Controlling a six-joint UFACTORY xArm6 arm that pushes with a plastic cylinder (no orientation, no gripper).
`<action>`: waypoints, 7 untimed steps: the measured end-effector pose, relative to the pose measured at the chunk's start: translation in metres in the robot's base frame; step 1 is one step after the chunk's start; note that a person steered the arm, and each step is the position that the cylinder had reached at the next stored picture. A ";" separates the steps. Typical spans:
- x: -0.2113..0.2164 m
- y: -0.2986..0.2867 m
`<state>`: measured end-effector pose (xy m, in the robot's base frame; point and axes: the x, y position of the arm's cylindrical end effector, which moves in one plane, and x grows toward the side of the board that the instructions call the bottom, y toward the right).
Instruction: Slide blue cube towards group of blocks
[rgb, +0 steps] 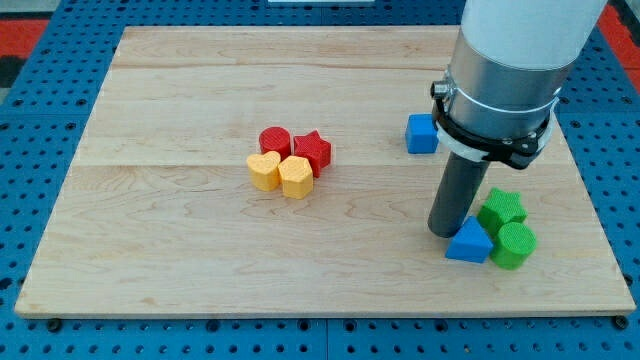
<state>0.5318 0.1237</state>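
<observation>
The blue cube (421, 133) sits right of the board's middle, toward the view's top. A group of blocks lies left of it near the centre: a red cylinder (274, 141), a red star (313, 150), a yellow heart (264, 171) and a yellow hexagon (296, 177), all touching. My tip (445, 230) rests on the board below and slightly right of the blue cube, well apart from it. The tip stands just left of a blue triangle (469, 243).
A green star (501, 210) and a green cylinder (515, 245) sit with the blue triangle at the view's lower right. The wooden board (200, 260) lies on a blue pegboard surface. The arm's large grey body hangs over the upper right.
</observation>
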 end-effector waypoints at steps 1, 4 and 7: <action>-0.015 -0.037; -0.153 -0.106; -0.182 -0.022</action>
<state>0.3503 0.1015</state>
